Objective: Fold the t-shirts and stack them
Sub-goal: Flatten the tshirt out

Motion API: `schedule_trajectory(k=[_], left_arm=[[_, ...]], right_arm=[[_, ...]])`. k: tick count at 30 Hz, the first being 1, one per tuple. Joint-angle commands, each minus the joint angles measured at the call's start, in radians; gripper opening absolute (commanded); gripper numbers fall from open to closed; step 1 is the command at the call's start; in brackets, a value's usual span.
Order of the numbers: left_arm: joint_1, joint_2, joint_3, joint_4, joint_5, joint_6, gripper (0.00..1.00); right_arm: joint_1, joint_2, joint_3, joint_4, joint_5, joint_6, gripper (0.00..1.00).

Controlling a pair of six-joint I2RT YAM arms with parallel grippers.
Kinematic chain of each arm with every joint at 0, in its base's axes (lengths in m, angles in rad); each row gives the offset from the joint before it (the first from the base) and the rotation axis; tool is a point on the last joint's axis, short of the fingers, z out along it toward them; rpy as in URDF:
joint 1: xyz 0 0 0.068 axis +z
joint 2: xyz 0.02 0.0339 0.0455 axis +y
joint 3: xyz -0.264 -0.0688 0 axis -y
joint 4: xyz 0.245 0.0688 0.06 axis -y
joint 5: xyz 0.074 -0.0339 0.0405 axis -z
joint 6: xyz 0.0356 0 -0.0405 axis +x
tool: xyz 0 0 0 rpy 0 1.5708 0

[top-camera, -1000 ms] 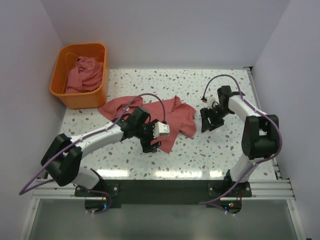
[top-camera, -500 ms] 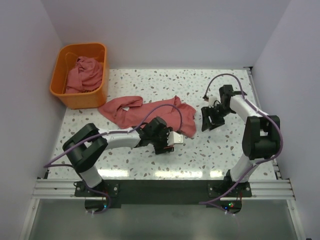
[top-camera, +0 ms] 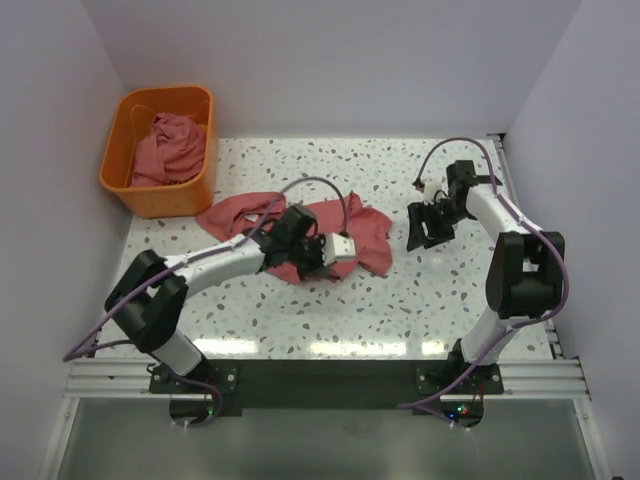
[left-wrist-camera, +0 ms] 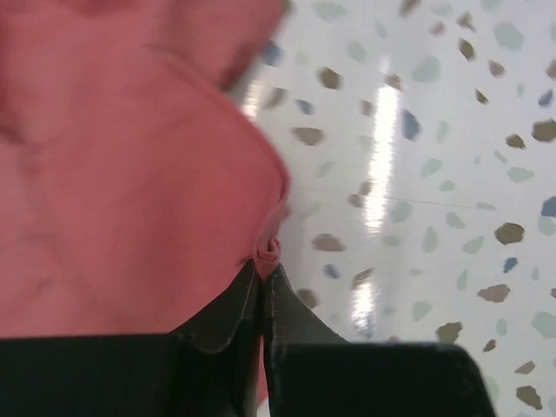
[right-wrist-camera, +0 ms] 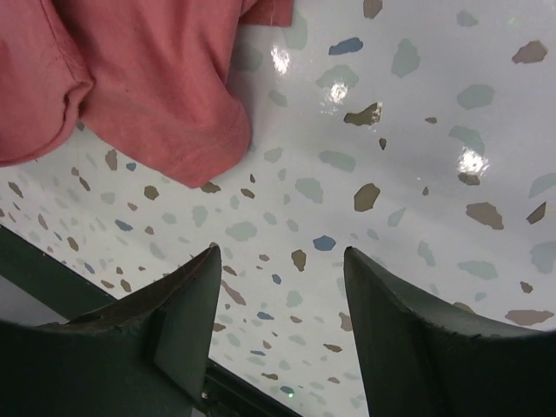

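A dusty red-pink t-shirt (top-camera: 350, 222) lies crumpled across the middle of the speckled table (top-camera: 440, 290). My left gripper (top-camera: 312, 262) is at its near edge. In the left wrist view the left gripper (left-wrist-camera: 263, 265) is shut, pinching a small fold of the t-shirt (left-wrist-camera: 122, 174) at the hem. My right gripper (top-camera: 420, 228) hovers to the right of the t-shirt, apart from it. In the right wrist view the right gripper (right-wrist-camera: 282, 252) is open over bare table, with a sleeve of the t-shirt (right-wrist-camera: 165, 95) ahead of it to the left.
An orange basket (top-camera: 118, 160) stands at the back left corner with another t-shirt (top-camera: 172, 140) bunched inside. White walls close in the table on the left, back and right.
My left gripper went from open to shut on the t-shirt's near edge, and its arm swung back towards the cloth. The right gripper shifted slightly up and towards the back.
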Motion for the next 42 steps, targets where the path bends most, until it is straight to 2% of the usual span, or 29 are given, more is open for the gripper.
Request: schedule_trajectory(k=[1, 7, 11, 12, 16, 22, 38, 40, 42], left_arm=[[0.189, -0.174, 0.196, -0.148, 0.141, -0.048, 0.00], [0.442, -0.240, 0.341, -0.200, 0.101, -0.101, 0.00], [0.513, -0.216, 0.379, -0.142, 0.023, -0.131, 0.00], [0.521, -0.199, 0.382, -0.128, -0.033, -0.137, 0.00], [0.570, -0.168, 0.407, -0.084, -0.068, -0.174, 0.00], [0.578, -0.116, 0.457, -0.096, -0.098, -0.163, 0.00], [0.587, -0.061, 0.503, -0.104, -0.098, -0.162, 0.00], [0.587, -0.062, 0.502, -0.102, -0.098, -0.165, 0.00], [0.589, -0.061, 0.502, -0.099, -0.103, -0.167, 0.00]], right_arm=[[-0.001, 0.025, 0.065, 0.056, -0.027, 0.012, 0.63], [0.001, 0.108, 0.154, 0.107, -0.071, 0.047, 0.65], [0.014, 0.202, 0.214, 0.136, -0.108, 0.067, 0.63], [0.020, 0.213, 0.220, 0.144, -0.106, 0.070, 0.63], [0.047, 0.274, 0.235, 0.190, -0.070, 0.073, 0.47], [0.056, 0.299, 0.223, 0.188, -0.048, 0.026, 0.42], [0.155, 0.338, 0.165, 0.262, 0.044, 0.104, 0.46], [0.159, 0.351, 0.170, 0.276, 0.068, 0.119, 0.44], [0.169, 0.367, 0.177, 0.274, 0.088, 0.121, 0.36]])
